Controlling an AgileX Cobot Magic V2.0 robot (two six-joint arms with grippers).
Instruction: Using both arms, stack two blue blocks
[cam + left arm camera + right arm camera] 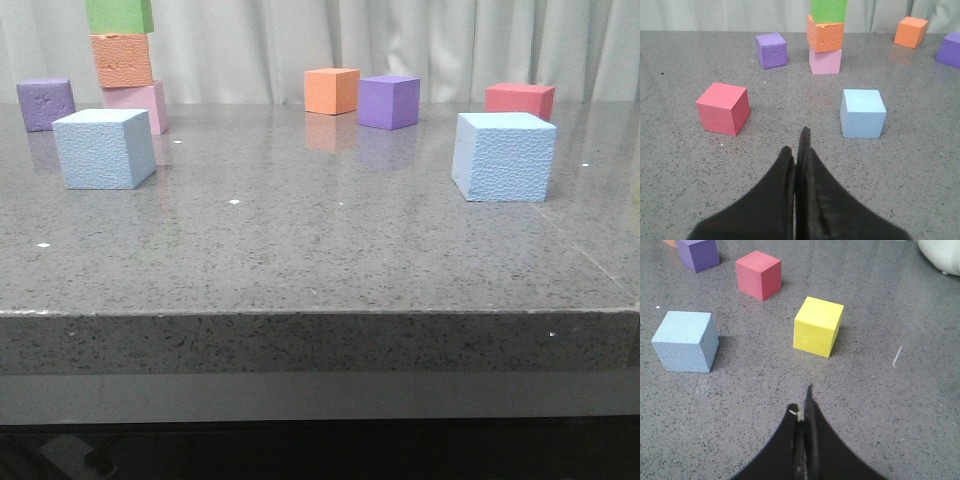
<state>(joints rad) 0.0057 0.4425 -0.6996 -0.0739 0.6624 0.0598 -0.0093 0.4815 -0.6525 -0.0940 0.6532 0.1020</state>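
Observation:
Two pale blue blocks stand apart on the grey table: one at the left (104,148), one at the right (503,156). The left one also shows in the left wrist view (863,113), ahead of my left gripper (796,145), which is shut and empty above the table. The right one also shows in the right wrist view (686,341), ahead and off to one side of my right gripper (802,402), which is shut and empty. Neither gripper shows in the front view.
A stack of pink, orange and green cubes (124,62) stands behind the left blue block, with a purple cube (46,104) beside it. An orange cube (331,90), a purple cube (388,102) and a red cube (519,99) sit at the back. A yellow cube (818,326) and a red cube (723,108) show in the wrist views.

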